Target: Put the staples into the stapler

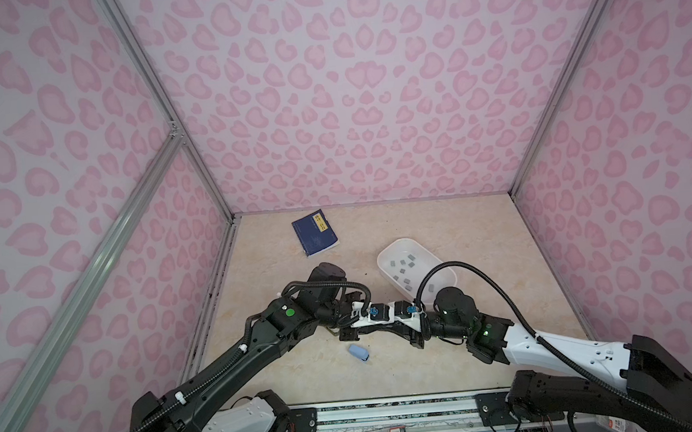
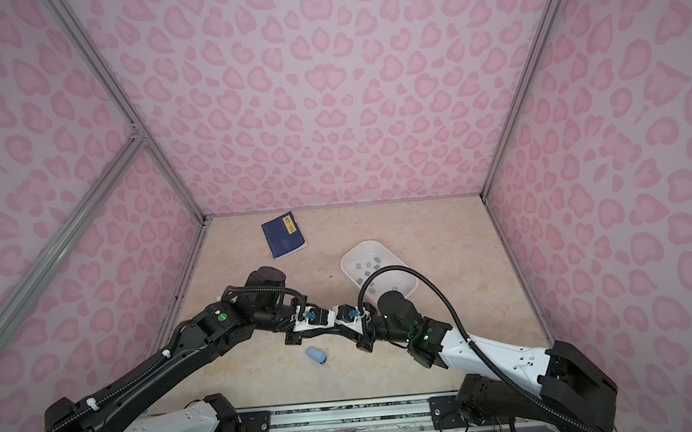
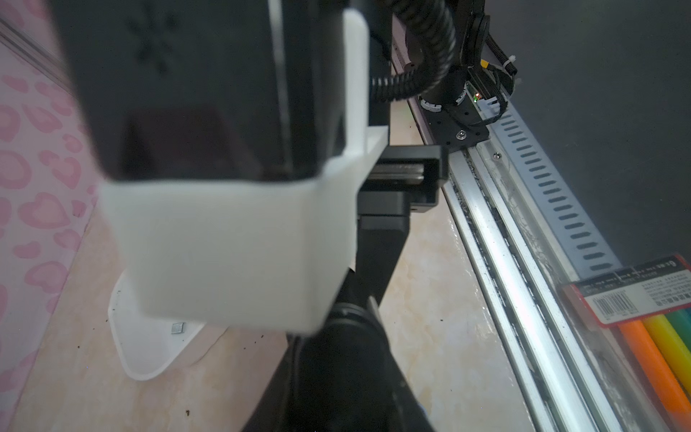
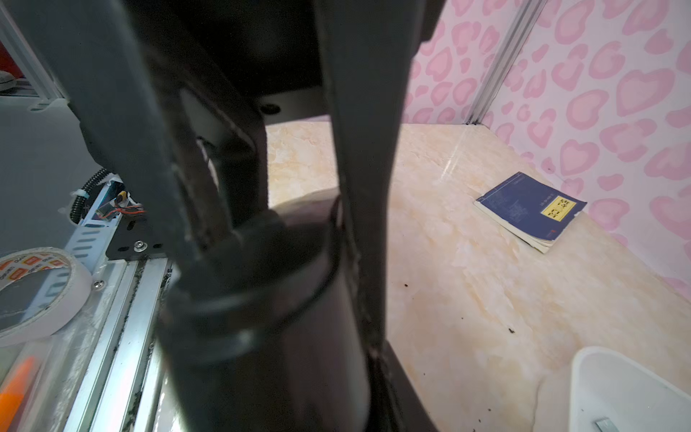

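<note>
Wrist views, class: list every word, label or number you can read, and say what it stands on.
No text reads clearly.
Blue book: yellow label, characters too blurred to read.
Tape roll: orange printed labels, too blurred to read.
Marker pack: barcode and small print, too small to read.

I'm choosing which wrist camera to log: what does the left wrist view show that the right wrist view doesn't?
Only the left wrist view shows a pack of coloured markers. Only the right wrist view shows a blue book lying on the table, and a roll of tape. Both show the white tray holding a block of staples, the marbled table and the pink patterned wall.
</note>
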